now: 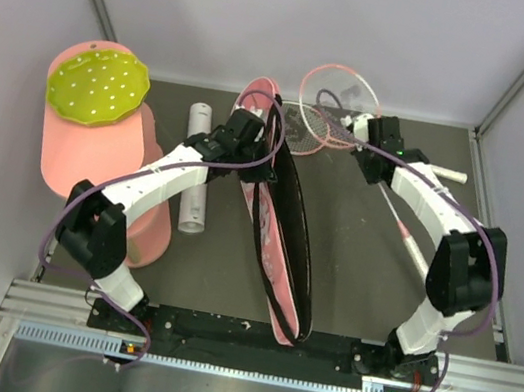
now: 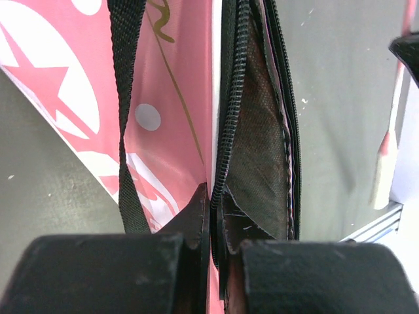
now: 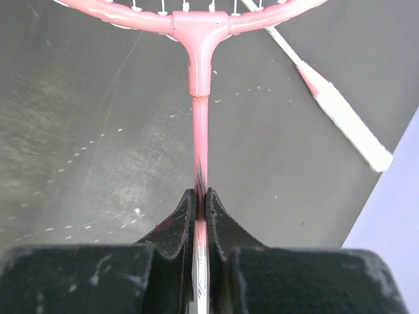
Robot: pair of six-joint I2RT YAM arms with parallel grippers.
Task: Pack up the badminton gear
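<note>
Currently: the left gripper (image 2: 213, 219) has its jaws pinched fully together on the black zipper edge of the pink racket-shaped fabric bag with white print (image 2: 170, 98). The bag stands on edge near the middle of the dark grey table (image 1: 350, 273), between the arms. Judged purpose: the grip props the mouth up and open so a racket can slide in.

The right gripper (image 3: 200, 209) is clamped tight on the thin pink shaft of a pink-framed racket (image 3: 198, 111), just below the throat. Gripping near the head should give good control for steering it into the opening. The strung head lies at the far side of the table, beside the bag's far end.

The second pink-and-white racket (image 3: 344, 118) lies loose on the table to the right. The white plastic tube (image 1: 196, 169) lies left of the bag, beside the big pink cylinder (image 1: 96, 157).

Hard to read:
- No shuttlecocks can be made out.
- The bag's depth is hidden in shadow.
- The held racket's handle is hidden behind the gripper in the right wrist view.
</note>
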